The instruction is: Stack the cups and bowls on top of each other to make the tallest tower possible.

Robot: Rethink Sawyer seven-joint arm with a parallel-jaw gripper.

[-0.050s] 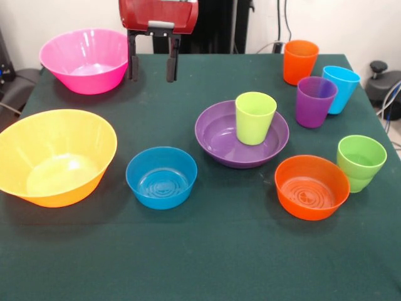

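Bowls and cups are being shown spread over a dark green table [207, 251], listed from largest down.

Yellow-orange bowl [55, 157]: being displayed at the left edge, upright, empty.
Pink bowl [86, 60]: being displayed at the far left, empty, just beside the gripper.
Purple bowl [219, 139]: wide and shallow, being occupied at centre by the lime-yellow cup [255, 117], which is standing upright inside it.
Orange bowl [311, 187]: empty, touching or nearly touching the green cup [361, 162].
Blue bowl [161, 177]: empty, lying between the yellow-orange and purple bowls.
Purple cup [315, 101], light blue cup [341, 88], orange cup [300, 61]: being grouped closely at the far right, upright.
Gripper [151, 68]: being held above the table, fingers spread apart, nothing grasped.
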